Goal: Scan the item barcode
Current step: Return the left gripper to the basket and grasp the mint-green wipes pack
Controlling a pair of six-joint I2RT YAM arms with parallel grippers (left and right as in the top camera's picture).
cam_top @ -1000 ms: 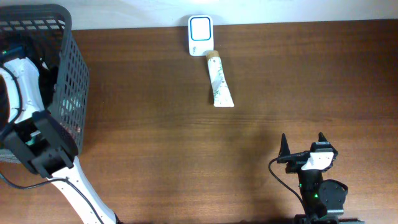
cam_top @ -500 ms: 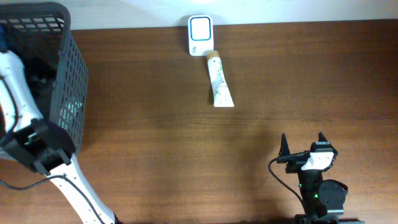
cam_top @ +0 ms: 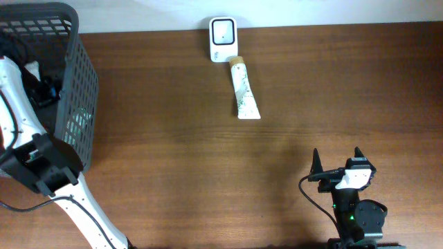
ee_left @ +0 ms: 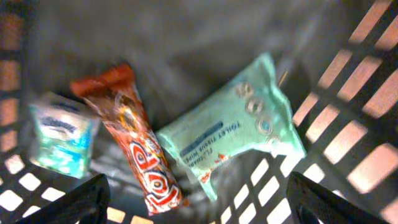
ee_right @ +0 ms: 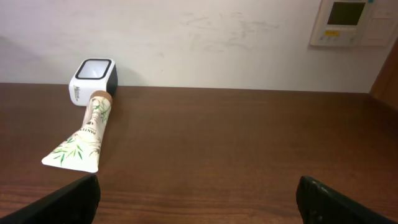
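Brown wood grain fills the near edge of the table (cam_top: 173,173), and right there at the front sits the right gripper (cam_top: 336,155), fingers spread wide, nothing between them. Its own camera looks straight up the table: both fingertips sit in the bottom corners, well apart, bare wood in between.

Further out lies the tube (ee_right: 84,137), white with green leaf print, flat on the table, crimped end toward the arm and tan cap pointing away. That cap sits just beside the scanner (ee_right: 93,78), a small white box with a dark window on top, at the far edge by the wall. Only this low view catches the beige wall panel (ee_right: 348,22) up at the right.

Over on the left, the overhead view shows the white left arm (cam_top: 17,104) reaching down into the dark mesh basket (cam_top: 76,90), but not what is inside. The left wrist camera does: the left gripper (ee_left: 202,202) hangs above the basket floor with its fingers apart and empty. Below it lie an orange-red snack bar (ee_left: 140,155), a mint-green tissue pack (ee_left: 239,127) touching its side, and a blurred blue-and-white small pack (ee_left: 62,134) on the other side.
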